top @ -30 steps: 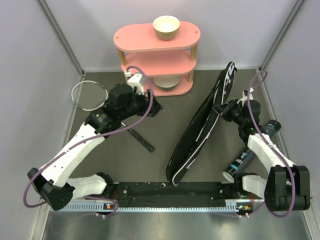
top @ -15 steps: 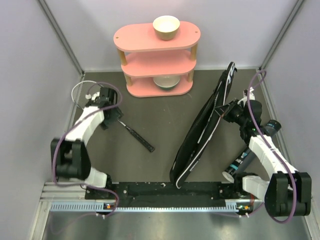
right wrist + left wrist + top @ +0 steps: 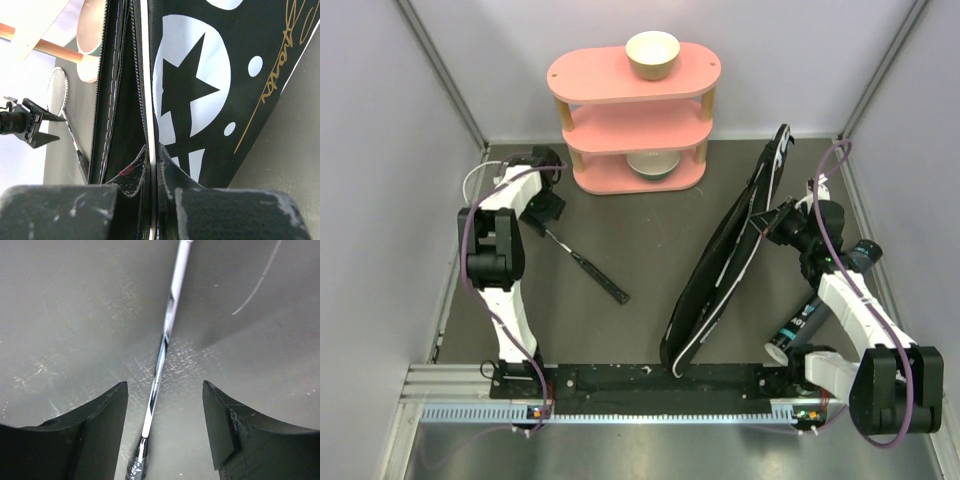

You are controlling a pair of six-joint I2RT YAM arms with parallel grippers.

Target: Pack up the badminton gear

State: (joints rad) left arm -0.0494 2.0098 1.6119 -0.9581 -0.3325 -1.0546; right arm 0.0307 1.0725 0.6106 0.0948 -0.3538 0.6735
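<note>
Your left end effector is at the far left of the bench, just beside the foot of the pink shelf; its fingers stand apart, and the racket lies flat on the bench with its shaft running between them, touched by neither. Your right end effector is clamped on the upper edge of the long black bag, about midway along it; the bag runs diagonally from the far right corner toward the near middle of the bench.

Surroundings: the shelf stands at the far middle, with a cream bowl on its top tier and a second bowl on its lowest; the black tube lies at the right, near the base of the right arm, which crosses above it.

Obstructions: from above, the left arm covers most of the racket head; only the shaft and handle show plainly.

Differences between views: the right wrist view shows the racket head whole, past the bag's edge; it also shows the bag's zip tracks parted, its black star on a white disc, its white dots, and its gold lettering. The left wrist view alone settles the finger gap; a thin pale curved line at its upper right cannot be identified.
</note>
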